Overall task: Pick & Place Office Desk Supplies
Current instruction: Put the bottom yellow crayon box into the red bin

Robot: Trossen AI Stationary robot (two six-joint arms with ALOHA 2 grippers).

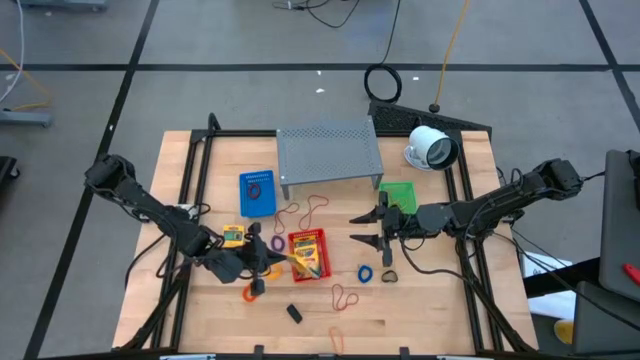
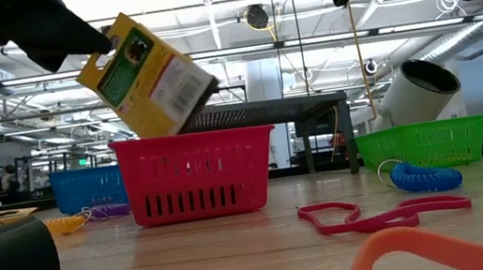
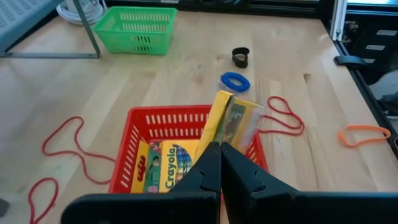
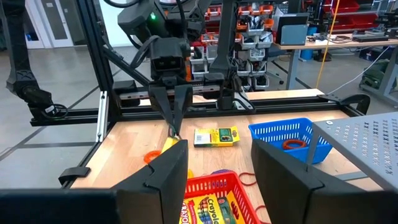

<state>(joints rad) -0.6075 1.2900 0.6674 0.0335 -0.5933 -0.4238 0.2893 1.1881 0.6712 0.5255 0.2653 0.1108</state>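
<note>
A red basket (image 1: 308,256) in the middle of the table holds yellow crayon packets (image 3: 163,167). My left gripper (image 1: 262,262) (image 3: 220,163) is at the basket's left side, shut on another yellow packet (image 3: 231,122) (image 2: 148,74) that slants over the basket. A further packet (image 1: 233,236) (image 4: 216,136) lies flat on the table to the left. My right gripper (image 1: 381,229) (image 4: 221,180) hovers open to the right of the basket, pointing level at it, with nothing between its fingers. Rubber-band loops (image 1: 315,207) and a blue coil (image 1: 365,272) lie around. My left gripper pinches the packet's near end (image 3: 219,140) between its two fingers, across the thin sides. The fingers come from the table's left, slanting down. The packet stands on edge and tilts down and away from the fingers, its far end (image 2: 197,103) just above the red basket's rim.
A grey perforated shelf (image 1: 330,152) stands at the far middle, with a blue basket (image 1: 257,193) to its left and a green basket (image 1: 397,194) to its right. A white round device (image 1: 432,148) lies at the far right. Near the front lie an orange loop (image 1: 250,292) and a black piece (image 1: 294,313).
</note>
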